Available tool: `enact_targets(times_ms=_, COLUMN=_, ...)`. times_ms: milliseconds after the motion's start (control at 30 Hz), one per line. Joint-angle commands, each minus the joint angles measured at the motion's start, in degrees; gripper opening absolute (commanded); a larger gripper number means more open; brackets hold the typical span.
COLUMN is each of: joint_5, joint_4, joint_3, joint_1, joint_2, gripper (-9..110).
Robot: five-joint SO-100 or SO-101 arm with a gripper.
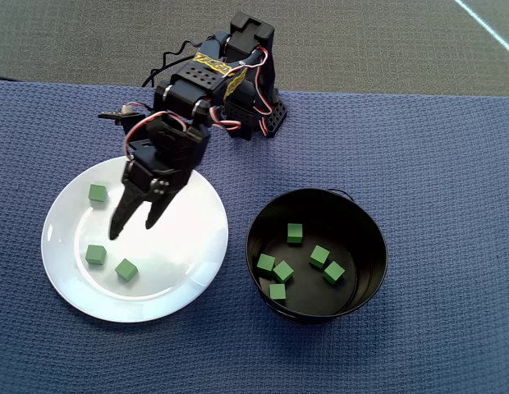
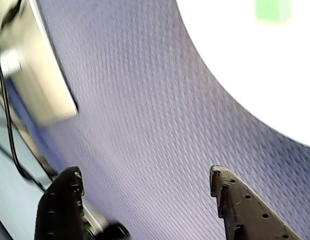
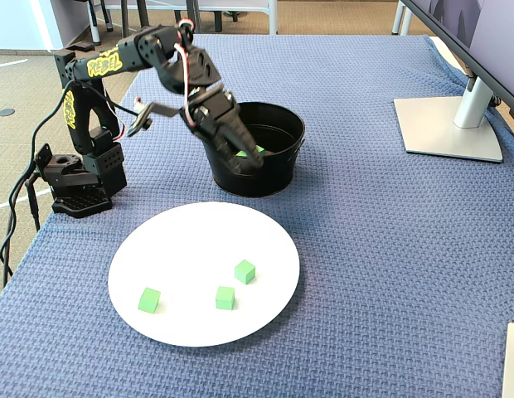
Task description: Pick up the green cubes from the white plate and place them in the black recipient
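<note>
Green cubes [image 1: 95,254]: three lie apart on the white plate [image 1: 189,279], six in the black recipient [image 1: 373,238]. My gripper [image 1: 133,229] hangs spread and empty above the plate. They look light, stiff and matte; I'd pinch two opposite flat faces.

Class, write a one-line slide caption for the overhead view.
Open gripper hovers over white plate holding three green cubes; six in the black pot.

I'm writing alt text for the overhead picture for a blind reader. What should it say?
A black robot arm holds its open, empty jaws above a white plate carrying three green cubes. To the right, a black pot holds six more green cubes. Everything sits on a blue woven cloth.
</note>
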Motion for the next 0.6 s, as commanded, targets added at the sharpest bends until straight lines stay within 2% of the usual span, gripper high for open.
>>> enact_targets(times_ms=0, joint_5=4.1, joint_4=-3.0, joint_3=1.1, joint_1=2.9, joint_2=2.3, gripper=23)
enact_targets(times_ms=167, joint_5=16.3, joint_4=-1.3, joint_3=-0.4, joint_1=4.7, joint_2=-1.1, gripper=30)
enact_targets(times_ms=300, joint_5=22.4, joint_4=2.2, joint_3=-0.6, joint_1=4.4, joint_2=-3.5, gripper=32)
enact_targets(times_ms=433, joint_5=19.4, joint_4=-0.9, joint_3=5.2, joint_1=2.2, joint_2=-3.1, gripper=31)
enact_targets(times_ms=567, joint_5=6.1, joint_4=-11.0, joint_3=12.7, joint_1=1.8, joint_2=-1.9, gripper=33)
